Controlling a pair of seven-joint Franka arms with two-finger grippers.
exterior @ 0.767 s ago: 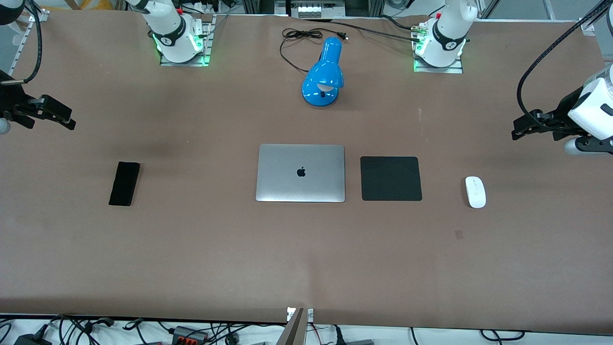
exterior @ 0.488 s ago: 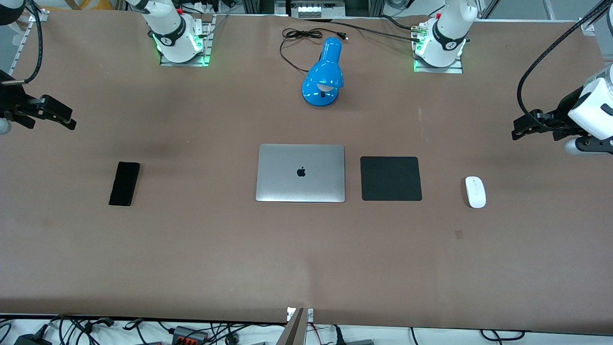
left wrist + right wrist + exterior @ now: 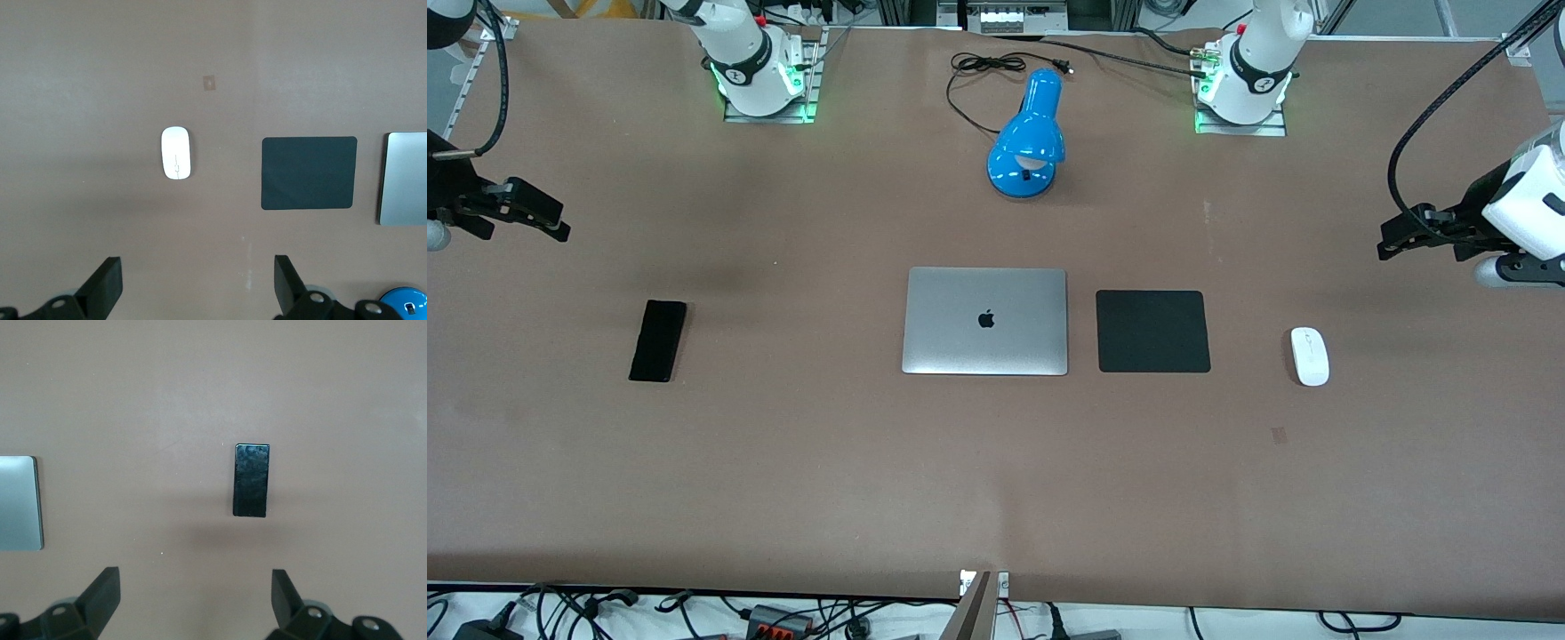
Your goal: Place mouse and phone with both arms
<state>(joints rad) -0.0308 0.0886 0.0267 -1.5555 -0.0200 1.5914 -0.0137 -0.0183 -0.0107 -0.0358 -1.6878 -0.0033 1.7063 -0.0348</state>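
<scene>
The white oval mouse (image 3: 1310,356) lies on the brown table toward the left arm's end, beside the black mouse pad (image 3: 1152,331); it also shows in the left wrist view (image 3: 177,153). The flat black phone (image 3: 657,340) lies toward the right arm's end and shows in the right wrist view (image 3: 251,480). My left gripper (image 3: 1389,242) hangs high over the table's end, open and empty (image 3: 197,280). My right gripper (image 3: 551,222) hangs high over the other end, open and empty (image 3: 195,597).
A closed silver laptop (image 3: 985,321) lies mid-table between the phone and the mouse pad. A blue desk lamp (image 3: 1028,142) with a black cord stands farther from the camera, between the two arm bases. Cables lie off the table's near edge.
The right gripper has crept very slightly toward the table's middle. The left gripper, mouse and phone have not moved.
</scene>
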